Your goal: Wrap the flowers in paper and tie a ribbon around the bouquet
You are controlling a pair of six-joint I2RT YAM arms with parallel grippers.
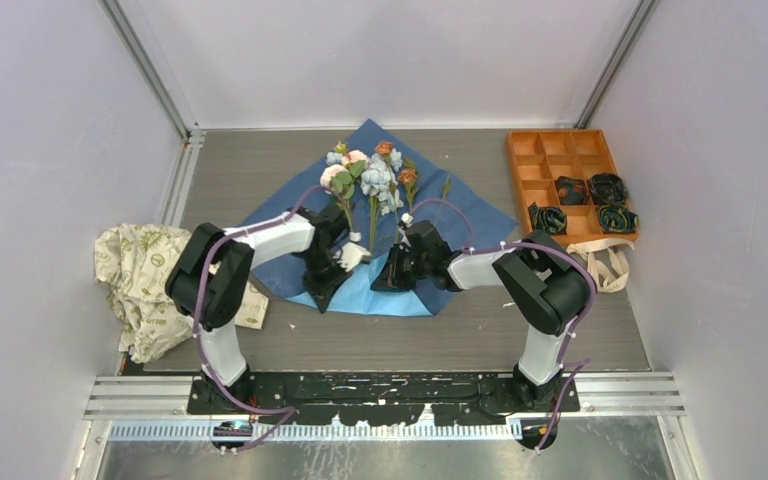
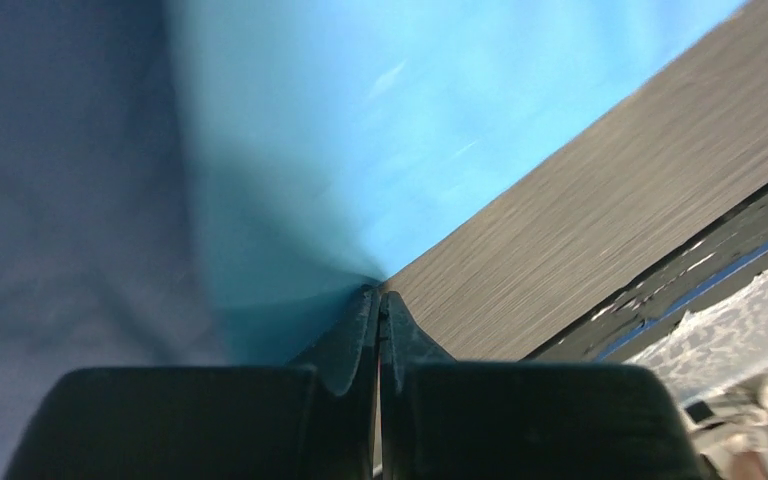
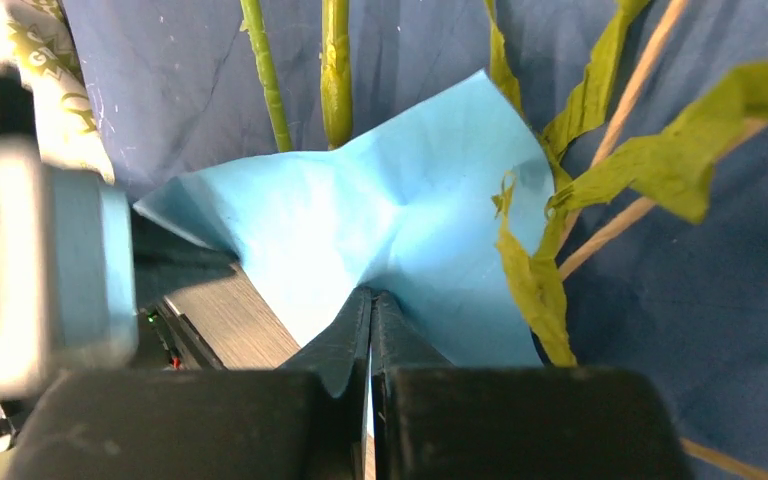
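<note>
Left gripper [image 2: 378, 294]: clamped on the paper [image 2: 340, 130], its near edge
Right gripper [image 3: 371, 294]: clamped on folded paper
Flowers [image 1: 370, 178]: lying on paper

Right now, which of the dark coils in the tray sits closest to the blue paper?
The leftmost coil, in the tray's near row. The other three coils lie farther right.

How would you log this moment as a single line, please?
step: wrapping | left gripper: shut on paper | right gripper: shut on paper | flowers: on paper, unwrapped
</note>
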